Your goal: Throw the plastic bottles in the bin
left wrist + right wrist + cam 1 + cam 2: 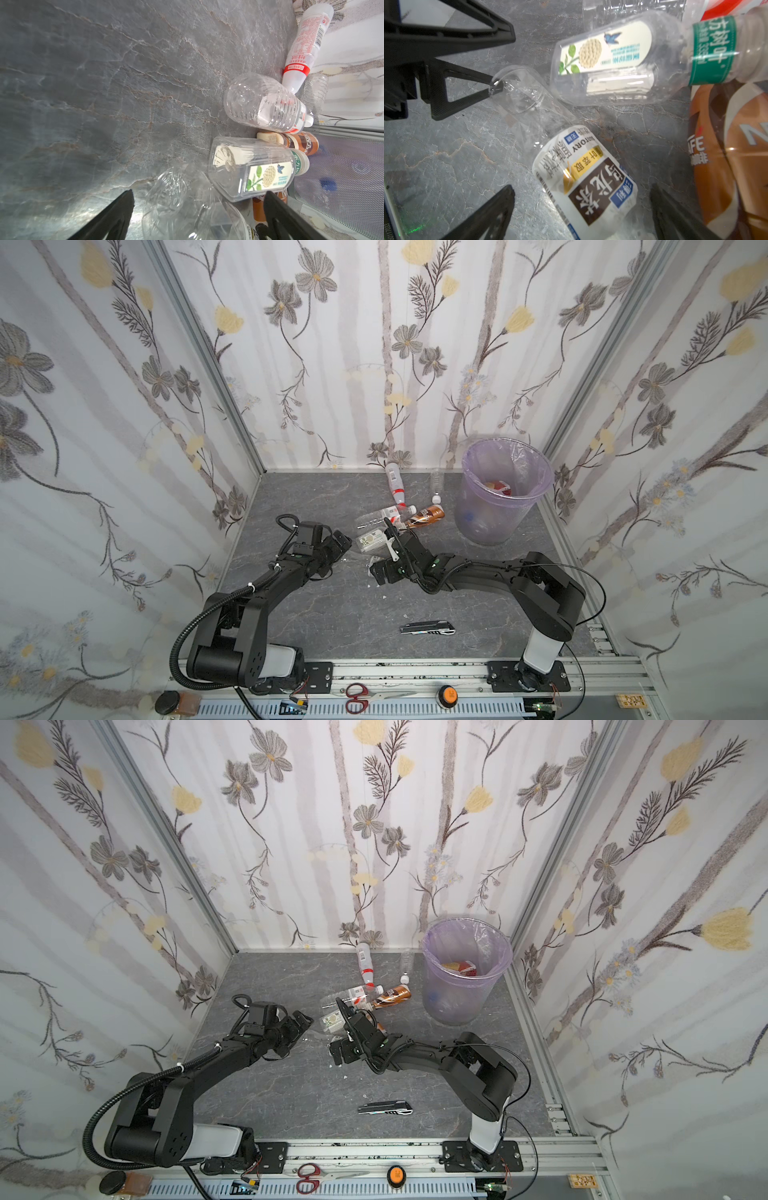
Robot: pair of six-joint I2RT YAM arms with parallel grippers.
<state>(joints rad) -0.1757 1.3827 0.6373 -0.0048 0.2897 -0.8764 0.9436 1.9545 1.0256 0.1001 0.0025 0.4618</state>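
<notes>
Across both top views, the plastic bottles (399, 514) lie in a loose heap on the grey marbled desk (340, 626), near the purple-lined bin (490, 526), which already holds a few. The left claw (344, 545) and right claw (397, 533) both sit low at the heap's near edge, spread wide and gripping nothing. From the left wrist, black fingers (116, 216) bracket a crumpled clear bottle (176, 197); beyond it lie a square-shouldered bottle (255, 172) with a flower label, a ribbed round one (264, 104) and a white bottle (303, 47) with a red band. From the right wrist, a tea-labelled bottle (587, 182) lies between that claw's released jaws, its clear dented end reaching the other claw's fingertip (496, 85). These look empty, so light, thin-walled and slick; squeezed on bare plastic they would likely buckle or squirt free. The sleeved middle, or the stiffer shoulder by the neck, seems the safer hold.
</notes>
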